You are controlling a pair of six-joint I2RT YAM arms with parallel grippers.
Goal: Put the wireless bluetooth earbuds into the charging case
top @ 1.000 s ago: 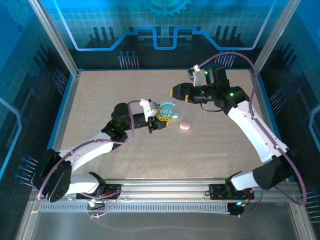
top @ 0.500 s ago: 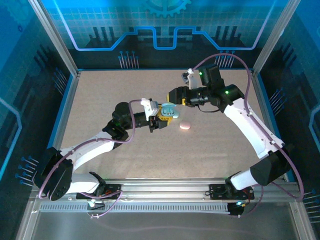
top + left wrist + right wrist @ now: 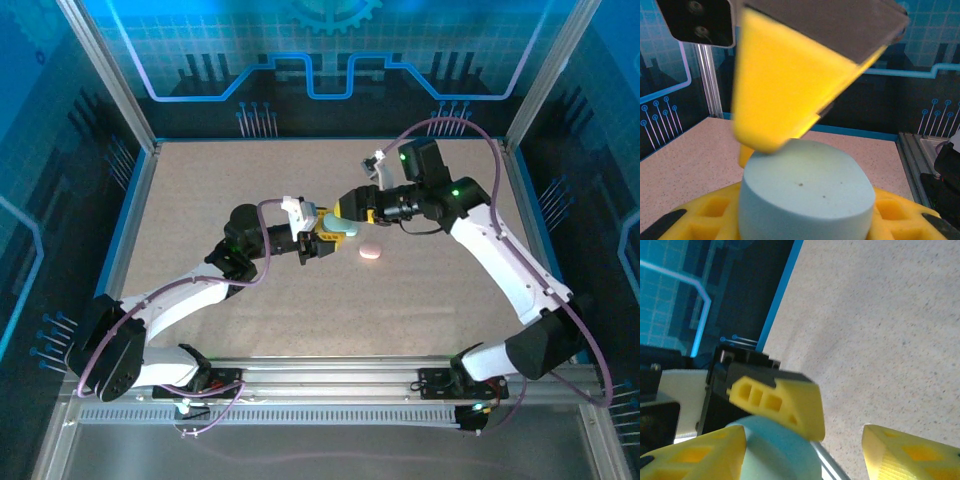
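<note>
Centrally over the speckled table, the left claw clamps a pale teal charging case between its yellow fingers; the right claw stands wide above it, one finger touching the case's top; a pink oval case lies on the table just right of the left claw

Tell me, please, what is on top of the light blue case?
A yellow jaw of the right gripper sits over the light blue case, seemingly touching its top. Its inside is hidden.
</note>
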